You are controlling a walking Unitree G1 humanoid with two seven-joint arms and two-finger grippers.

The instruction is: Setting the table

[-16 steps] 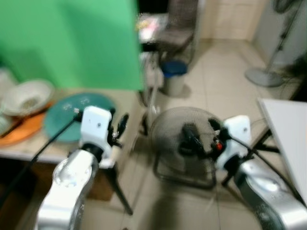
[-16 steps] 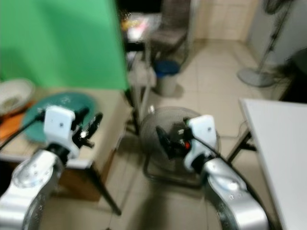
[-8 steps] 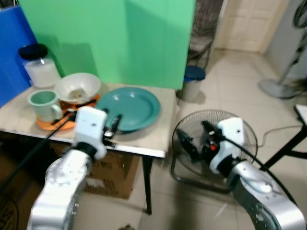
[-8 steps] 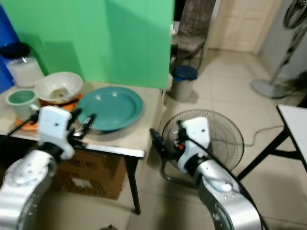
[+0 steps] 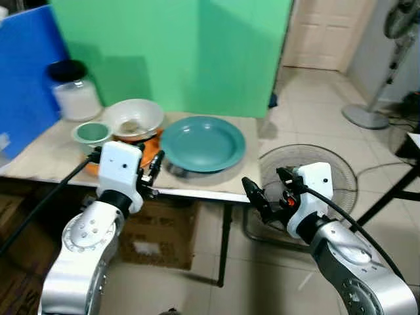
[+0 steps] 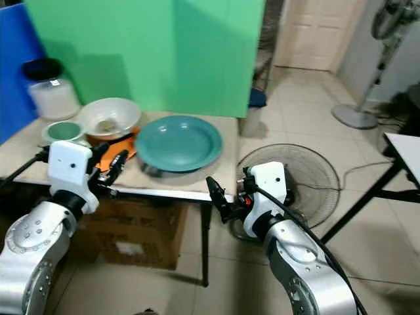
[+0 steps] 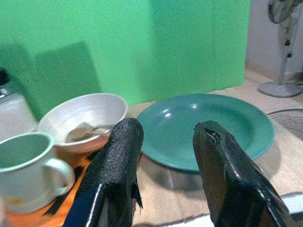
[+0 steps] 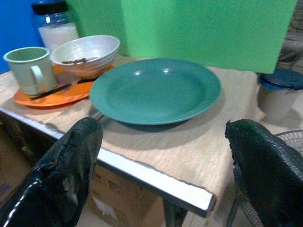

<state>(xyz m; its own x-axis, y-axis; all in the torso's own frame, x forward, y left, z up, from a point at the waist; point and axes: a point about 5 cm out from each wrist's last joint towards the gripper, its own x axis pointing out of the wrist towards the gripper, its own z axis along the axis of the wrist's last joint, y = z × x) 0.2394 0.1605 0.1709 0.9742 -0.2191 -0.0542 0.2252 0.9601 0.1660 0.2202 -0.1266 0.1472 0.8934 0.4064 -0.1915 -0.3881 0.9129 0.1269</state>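
Centre frame: a glossy teal plate (image 8: pixel 156 90) on a tabletop (image 8: pixel 189 151) covered in coarse, matt tan cloth; beside it, a glossy white bowl (image 8: pixel 85 53).

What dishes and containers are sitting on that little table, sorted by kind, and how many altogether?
Plates: 2, a large round teal plate and a flat orange plate under the bowl and mug
Bowls: 1, a white bowl
Mugs: 1, a pale green mug
Jars: 1, a clear glass jar with a black lid
Total: 5
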